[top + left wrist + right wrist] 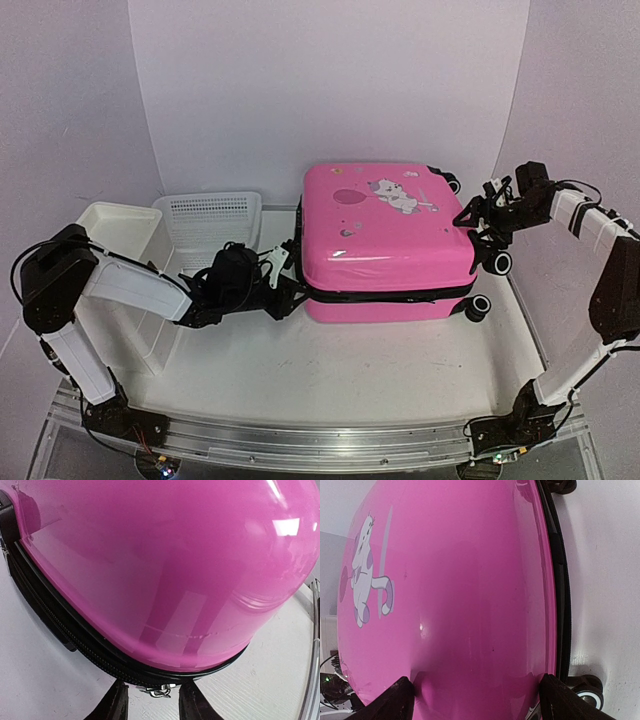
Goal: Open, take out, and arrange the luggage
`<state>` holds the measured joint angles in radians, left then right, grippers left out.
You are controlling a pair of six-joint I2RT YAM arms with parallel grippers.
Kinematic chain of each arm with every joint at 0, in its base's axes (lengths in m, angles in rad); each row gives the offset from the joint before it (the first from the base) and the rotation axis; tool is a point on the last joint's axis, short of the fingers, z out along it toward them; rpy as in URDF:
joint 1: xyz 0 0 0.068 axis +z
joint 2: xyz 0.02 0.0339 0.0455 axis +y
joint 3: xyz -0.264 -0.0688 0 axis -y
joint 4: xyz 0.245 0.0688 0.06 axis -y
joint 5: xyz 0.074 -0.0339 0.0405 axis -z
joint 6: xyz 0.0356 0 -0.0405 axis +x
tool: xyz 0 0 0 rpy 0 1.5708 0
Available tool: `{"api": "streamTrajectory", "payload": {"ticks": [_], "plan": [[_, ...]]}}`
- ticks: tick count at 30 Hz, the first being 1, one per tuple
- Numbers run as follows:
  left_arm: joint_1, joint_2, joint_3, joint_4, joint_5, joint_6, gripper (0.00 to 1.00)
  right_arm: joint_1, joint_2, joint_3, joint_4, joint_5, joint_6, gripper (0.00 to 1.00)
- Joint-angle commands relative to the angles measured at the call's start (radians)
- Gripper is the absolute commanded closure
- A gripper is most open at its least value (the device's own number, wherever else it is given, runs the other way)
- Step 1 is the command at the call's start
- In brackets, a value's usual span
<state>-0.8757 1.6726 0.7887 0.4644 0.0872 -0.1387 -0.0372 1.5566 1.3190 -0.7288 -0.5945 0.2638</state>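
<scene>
The luggage (385, 235) lies flat on the desk (350, 370), seemingly zipped, nothing taken out; the left end effector (154, 694) is closing around the zipper pull (160, 691); the right end effector (476, 685), spread wide, is at the wheel end; almost all remains.

No words, numbers or brand names readable anywhere. Pink suitcase (385, 245) carries only pictures: white cartoon animal sticker (365, 575), no letters on it.
</scene>
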Motion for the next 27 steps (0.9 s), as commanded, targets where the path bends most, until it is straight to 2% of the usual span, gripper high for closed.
{"api": "streamTrajectory", "payload": {"ticks": [1, 9, 14, 19, 23, 27], "plan": [[0.007, 0.019, 0.069, 0.074, 0.021, 0.02, 0.67, 0.032, -0.009, -0.035, -0.161, -0.045, 0.02, 0.14], [0.007, 0.043, 0.093, 0.067, 0.036, 0.013, 0.71, 0.031, -0.01, -0.037, -0.162, -0.045, 0.02, 0.14], [0.007, 0.07, 0.103, 0.058, 0.041, -0.011, 0.69, 0.031, -0.013, -0.034, -0.162, -0.045, 0.021, 0.14], [0.007, 0.069, 0.102, 0.059, 0.043, -0.012, 0.78, 0.031, -0.014, -0.029, -0.162, -0.047, 0.023, 0.14], [0.007, 0.067, 0.104, 0.058, 0.049, -0.01, 0.9, 0.033, -0.011, -0.026, -0.161, -0.048, 0.024, 0.14], [0.006, 0.063, 0.096, 0.058, 0.048, -0.006, 0.95, 0.031, -0.009, -0.028, -0.161, -0.046, 0.026, 0.14]]}}
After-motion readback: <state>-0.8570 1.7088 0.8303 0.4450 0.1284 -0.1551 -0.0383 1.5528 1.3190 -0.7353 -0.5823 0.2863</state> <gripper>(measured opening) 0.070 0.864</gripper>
